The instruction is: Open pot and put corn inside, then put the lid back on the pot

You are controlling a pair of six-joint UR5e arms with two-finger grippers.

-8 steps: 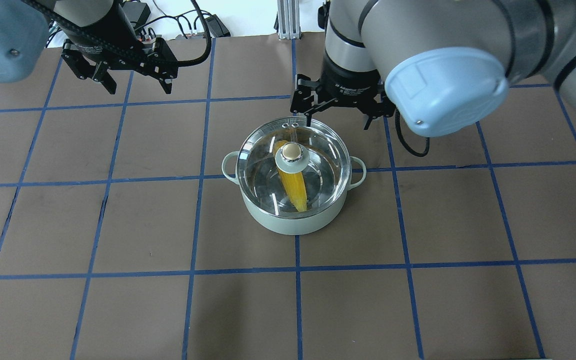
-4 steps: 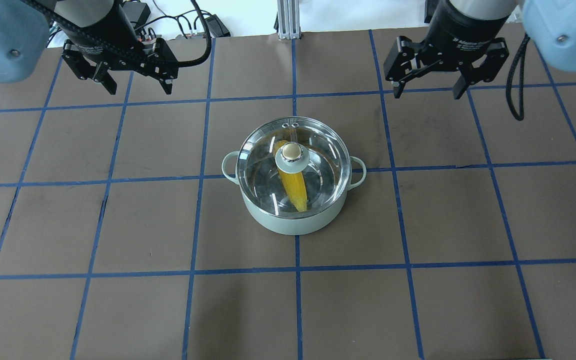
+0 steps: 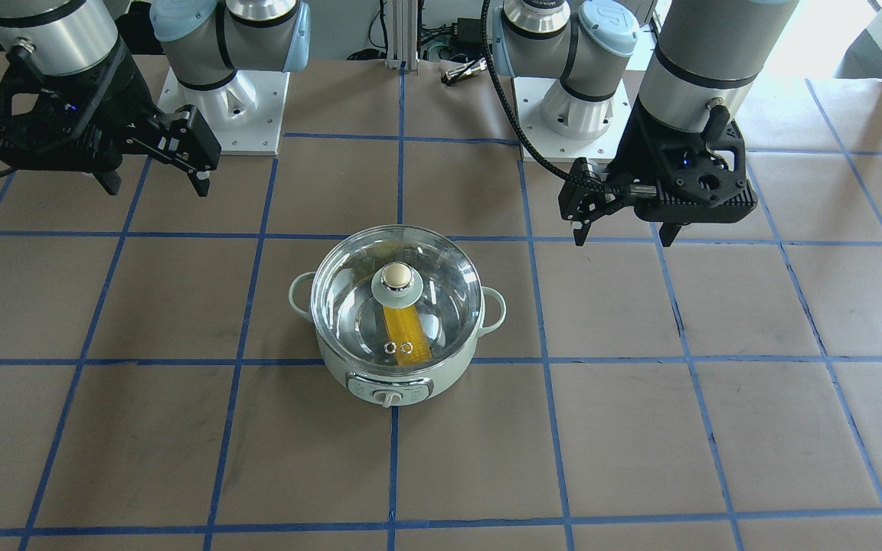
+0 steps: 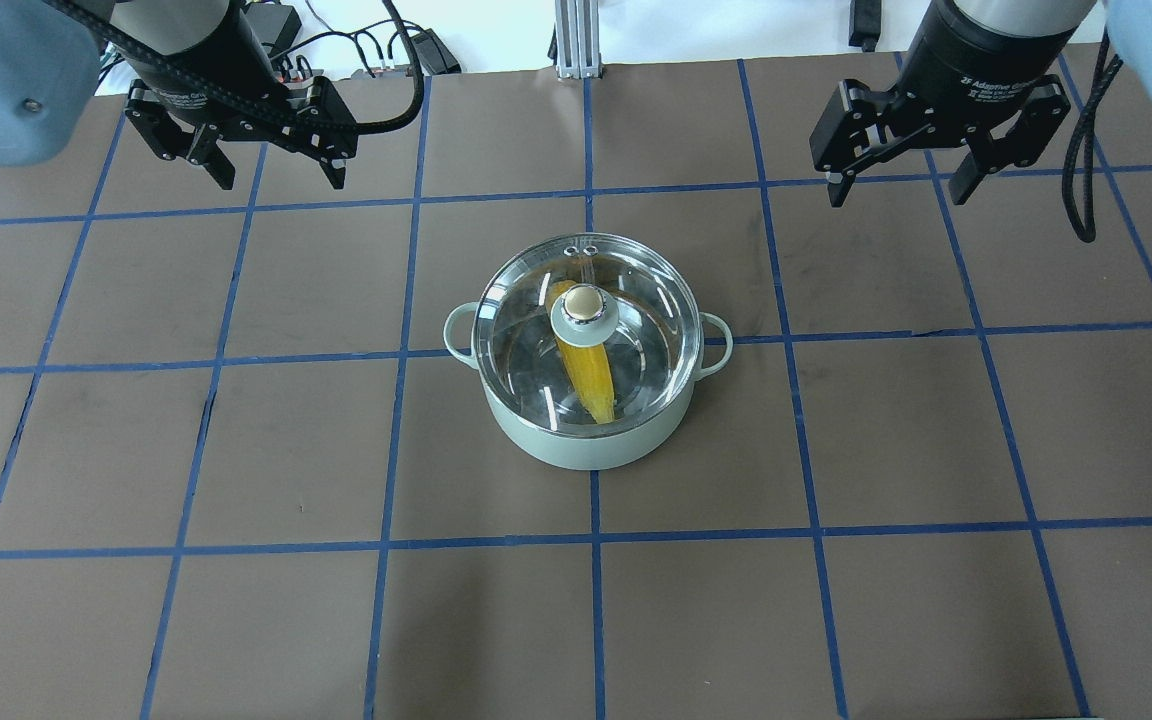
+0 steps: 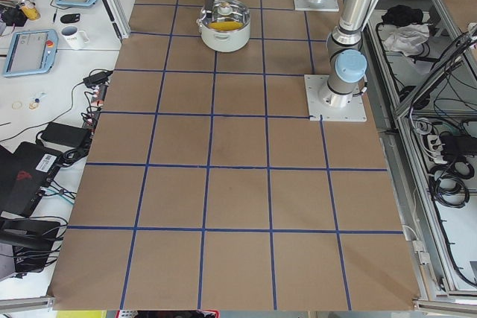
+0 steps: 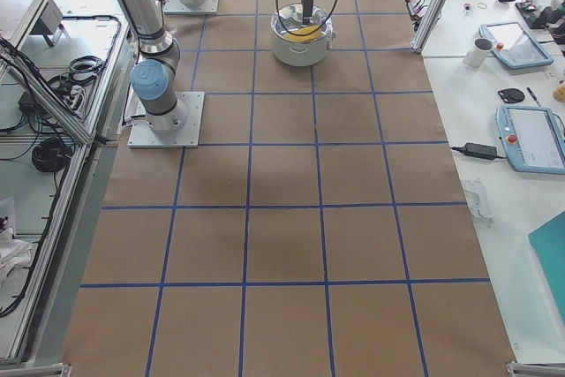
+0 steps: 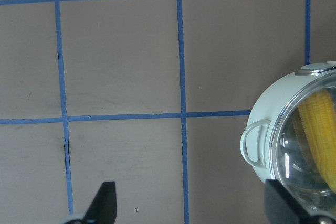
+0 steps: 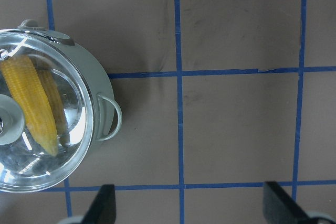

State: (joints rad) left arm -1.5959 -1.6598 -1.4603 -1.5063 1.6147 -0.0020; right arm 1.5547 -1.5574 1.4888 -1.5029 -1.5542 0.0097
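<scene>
Corn (image 4: 586, 375) is seen under the lid (image 4: 636, 320) in the pot (image 4: 586, 450), centre; left gripper (image 4: 279, 176) and right gripper (image 4: 898, 192) are spread wide, upper corners.

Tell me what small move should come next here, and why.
Probably none on the objects: just park both arms. The round clear glass lid sits level on the pale mint-green electric pot, with the bright yellow corn cob inside. The left gripper and right gripper hang open and empty, well apart from the pot.
</scene>
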